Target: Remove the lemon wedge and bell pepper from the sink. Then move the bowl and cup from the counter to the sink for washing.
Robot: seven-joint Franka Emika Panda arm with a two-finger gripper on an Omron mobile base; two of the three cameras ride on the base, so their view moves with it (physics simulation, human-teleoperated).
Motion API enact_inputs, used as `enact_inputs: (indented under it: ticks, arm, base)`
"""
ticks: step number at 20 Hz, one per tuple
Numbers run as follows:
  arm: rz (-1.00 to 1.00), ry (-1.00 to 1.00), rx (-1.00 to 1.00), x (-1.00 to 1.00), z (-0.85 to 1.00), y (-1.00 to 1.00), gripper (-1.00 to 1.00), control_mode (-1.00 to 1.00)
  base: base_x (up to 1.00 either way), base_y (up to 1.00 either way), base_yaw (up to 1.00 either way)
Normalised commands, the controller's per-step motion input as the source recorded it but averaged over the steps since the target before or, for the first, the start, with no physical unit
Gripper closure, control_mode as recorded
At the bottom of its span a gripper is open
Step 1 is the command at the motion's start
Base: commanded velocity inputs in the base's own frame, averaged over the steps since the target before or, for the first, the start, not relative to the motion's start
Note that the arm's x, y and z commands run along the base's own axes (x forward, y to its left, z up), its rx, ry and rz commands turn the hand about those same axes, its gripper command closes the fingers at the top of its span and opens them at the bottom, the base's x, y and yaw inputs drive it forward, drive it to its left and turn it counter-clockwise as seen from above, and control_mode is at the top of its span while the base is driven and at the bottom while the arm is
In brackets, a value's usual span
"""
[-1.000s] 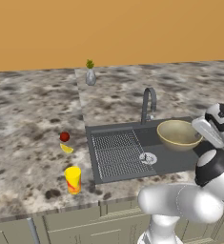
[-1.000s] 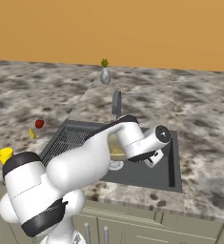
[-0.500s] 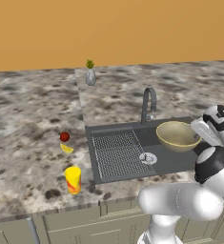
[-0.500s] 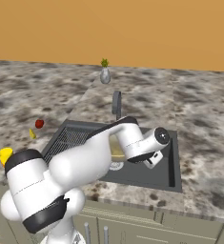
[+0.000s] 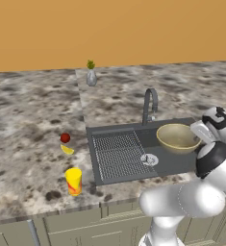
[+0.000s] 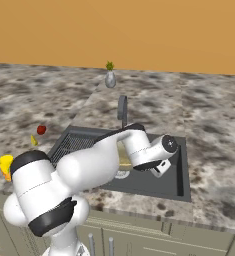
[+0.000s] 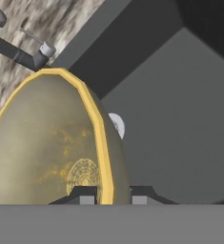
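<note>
Speckled granite counter under an orange wall. Near its front edge stands the small yellow cylindrical cup [image 5: 73, 180]; beyond it lie the yellow lemon wedge [image 5: 67, 150] and dark-red bell pepper [image 5: 65, 138]. My gripper [image 7: 110, 195] pinches the rim of the wide olive-gold bowl [image 5: 178, 138] over the dark grey sink [image 5: 172, 163].

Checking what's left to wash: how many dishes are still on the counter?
1: the cup stands on the counter's front edge, left of the sink. The bowl is over the sink, in the gripper.
</note>
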Motion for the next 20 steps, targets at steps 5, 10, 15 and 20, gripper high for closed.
enact_inputs:
  ticks: [5, 10, 15, 20]
  arm:
    - [0.03, 0.0, 0.0, 0.15, -0.1, -0.1, 1.0, -1.0]
    - [0.03, 0.0, 0.0, 0.13, -0.12, -0.09, 1.0, -1.0]
    - [0.03, 0.0, 0.0, 0.12, -0.13, -0.08, 1.0, -1.0]
    - [0.02, 0.0, 0.0, 0.09, -0.12, -0.04, 1.0, -1.0]
  base:
    - [0.0, 0.0, 0.0]
    - [0.0, 0.0, 0.0]
    - [0.0, 0.0, 0.0]
    - [0.0, 0.0, 0.0]
